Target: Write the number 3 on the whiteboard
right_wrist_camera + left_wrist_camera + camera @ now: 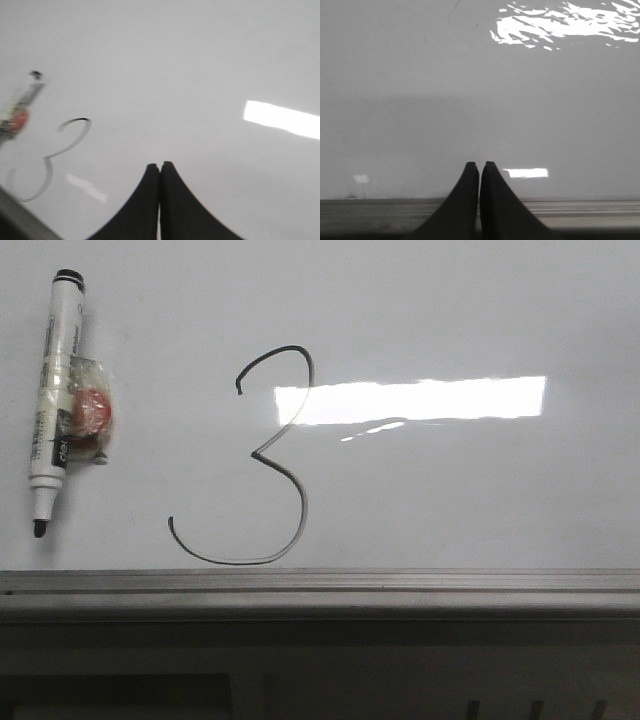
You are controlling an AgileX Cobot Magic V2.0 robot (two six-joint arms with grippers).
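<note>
A thin black number 3 is drawn near the middle of the glossy whiteboard; the right wrist view shows the number 3 too, blurred, off to one side. A white marker with a black cap end and bare tip lies on the board at the left, a red lump taped to it. In the front view neither gripper appears. My left gripper is shut and empty over bare whiteboard near its grey edge strip. My right gripper is shut on nothing, over the whiteboard, apart from the marker.
The grey metal edge strip runs along the board's near side, with a dark frame below it. A bright rectangular light patch reflects on the board to the right of the 3.
</note>
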